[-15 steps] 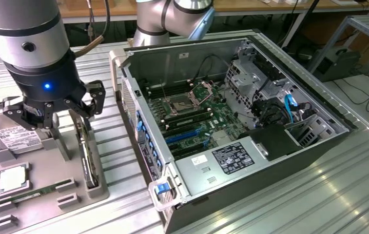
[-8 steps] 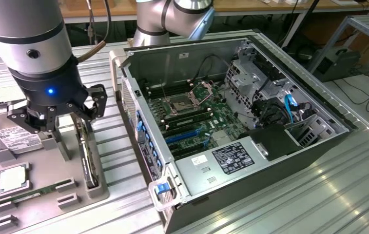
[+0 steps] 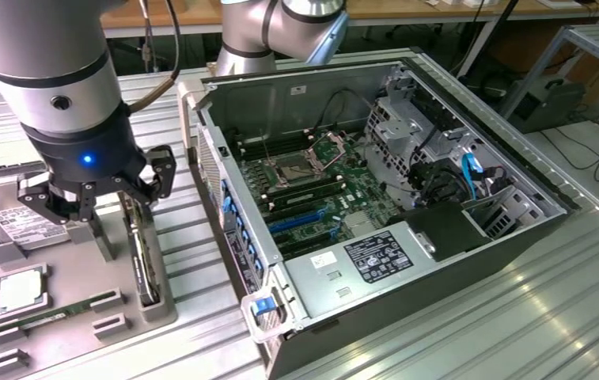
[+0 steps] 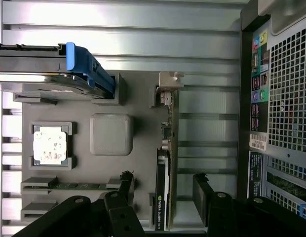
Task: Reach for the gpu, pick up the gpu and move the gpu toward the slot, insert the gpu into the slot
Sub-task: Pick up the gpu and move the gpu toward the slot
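Item: graphics card (image 4: 168, 163), 1 piece, standing on its long edge in a grey holding tray (image 4: 138, 98) just beside the open computer case (image 3: 437, 237), with its silver bracket (image 4: 170, 81) at one end. Pincer (image 4: 164, 190): spread fully wide and holding nothing, with 1 finger on each side of the card's fan end, apart from both faces. Handling, as judged: a light, stiff, thin board, fragile at the fan and the small soldered parts. The smooth faces are likely slippery, so it is best taken squarely across the 2 flat faces near the upper edge, away from the fan blades. Destination: blue slot (image 3: 305, 215) on the green board inside the case, well apart from the card. The exterior view gives the slot and the case interior. The wrist view gives the card edge-on, the gap beside each finger, and the case's rear ports (image 4: 259, 89).
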`<state>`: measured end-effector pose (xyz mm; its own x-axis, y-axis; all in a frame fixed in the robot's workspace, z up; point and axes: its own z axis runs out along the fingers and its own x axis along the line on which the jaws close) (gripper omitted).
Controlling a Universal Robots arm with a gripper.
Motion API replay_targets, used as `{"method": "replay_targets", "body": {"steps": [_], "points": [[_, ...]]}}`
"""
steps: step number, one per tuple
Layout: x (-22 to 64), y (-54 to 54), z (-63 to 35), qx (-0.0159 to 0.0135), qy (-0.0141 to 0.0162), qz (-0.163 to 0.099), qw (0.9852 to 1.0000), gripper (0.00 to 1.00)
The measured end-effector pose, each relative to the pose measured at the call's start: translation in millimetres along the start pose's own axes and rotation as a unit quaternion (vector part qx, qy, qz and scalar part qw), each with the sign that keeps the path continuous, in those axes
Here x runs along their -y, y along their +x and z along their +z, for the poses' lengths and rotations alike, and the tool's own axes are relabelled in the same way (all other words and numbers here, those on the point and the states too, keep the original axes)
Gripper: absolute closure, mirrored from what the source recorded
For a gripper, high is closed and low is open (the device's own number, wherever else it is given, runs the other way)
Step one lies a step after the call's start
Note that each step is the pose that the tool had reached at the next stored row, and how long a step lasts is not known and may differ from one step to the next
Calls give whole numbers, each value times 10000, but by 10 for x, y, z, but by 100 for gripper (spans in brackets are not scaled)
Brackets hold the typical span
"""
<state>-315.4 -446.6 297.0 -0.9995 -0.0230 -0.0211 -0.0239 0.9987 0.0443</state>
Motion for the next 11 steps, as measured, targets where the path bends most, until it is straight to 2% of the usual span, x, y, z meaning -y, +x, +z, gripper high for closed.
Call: {"method": "replay_targets", "body": {"steps": [11], "points": [[68, -5, 117, 0, 0, 0, 10000, 40]]}}
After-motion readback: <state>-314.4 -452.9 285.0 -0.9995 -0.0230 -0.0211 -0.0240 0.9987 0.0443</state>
